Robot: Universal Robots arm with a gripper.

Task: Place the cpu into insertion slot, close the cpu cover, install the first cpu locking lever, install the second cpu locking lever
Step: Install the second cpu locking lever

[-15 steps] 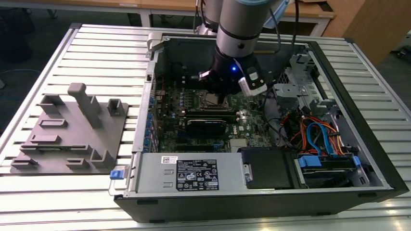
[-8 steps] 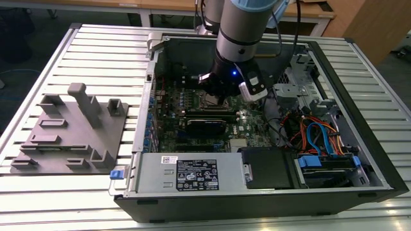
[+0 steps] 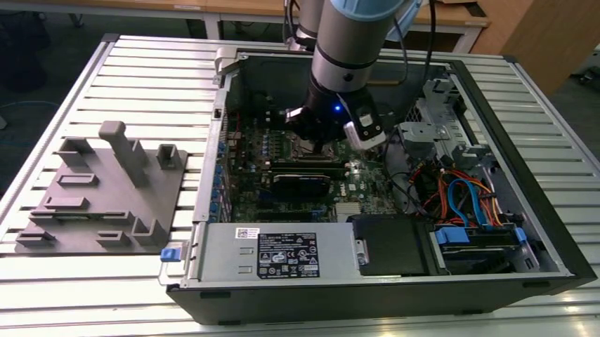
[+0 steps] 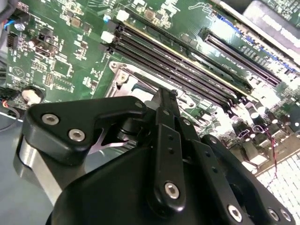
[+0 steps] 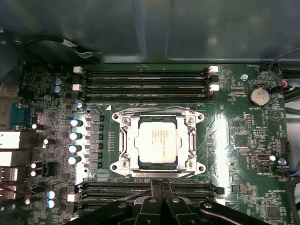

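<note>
The cpu (image 5: 156, 141) sits in the insertion slot (image 5: 123, 165), cpu cover (image 5: 190, 123) down; claw (image 5: 161, 185) pressed together beside it (empty) — best press squarely on the lever.

The cpu (image 5: 157, 140) top is dull brushed metal — its cpu cover (image 5: 124, 145) shinier, silvery steel.

Robotics lab: open computer case (image 3: 525, 175) on slatted aluminium bench (image 3: 150, 77), wooden desks behind.
</note>
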